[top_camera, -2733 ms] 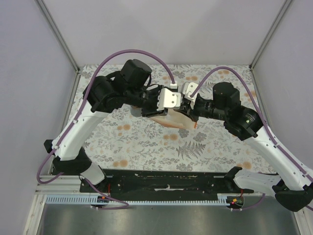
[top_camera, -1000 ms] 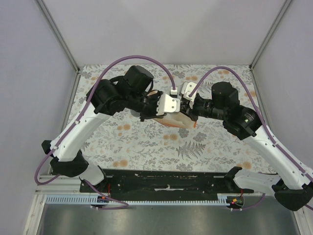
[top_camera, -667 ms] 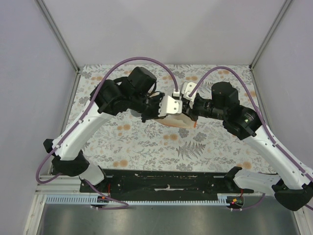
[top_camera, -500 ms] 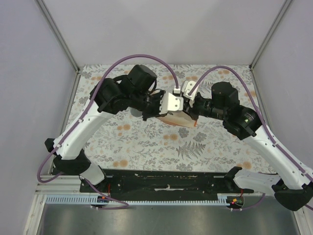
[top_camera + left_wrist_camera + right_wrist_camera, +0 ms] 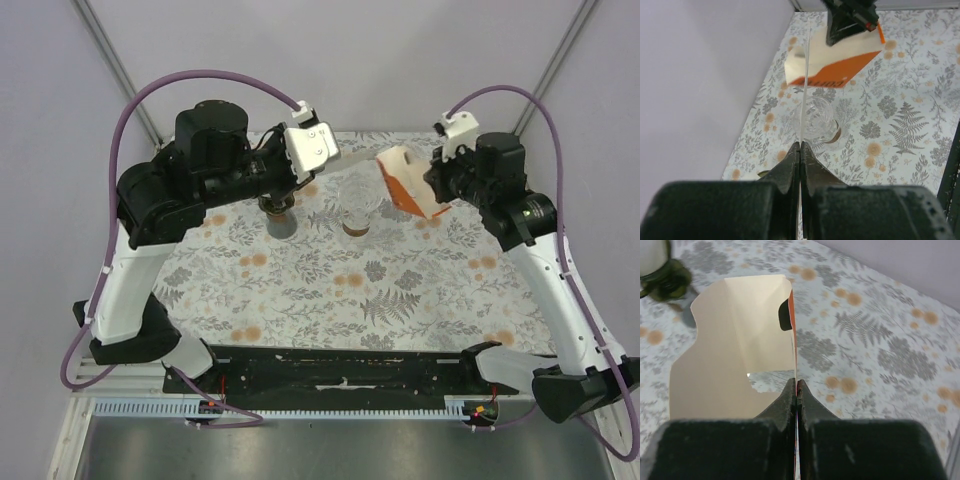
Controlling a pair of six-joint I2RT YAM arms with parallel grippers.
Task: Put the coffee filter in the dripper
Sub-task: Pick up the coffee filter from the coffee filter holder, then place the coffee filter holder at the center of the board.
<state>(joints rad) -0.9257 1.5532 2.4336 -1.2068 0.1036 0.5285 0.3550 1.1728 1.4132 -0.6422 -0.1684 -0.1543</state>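
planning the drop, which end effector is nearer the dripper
Right. The left end effector, pinching the filter, is well above the dripper; the right end effector, holding the box, is nearer.

Flower-printed surface: matt, smooth, cloth or vinyl, cannot tell which. Clear ridged glass dripper: glossy, see-through. Orange-and-cream cardboard box: matt paperboard, plain cream inside, printed orange outside. Thin white paper filter: matt, seen edge-on. Left pincer and right pincer: black matt plastic. White arm shells: smooth plastic, slight sheen. Purple cables: smooth rubbery jacket.
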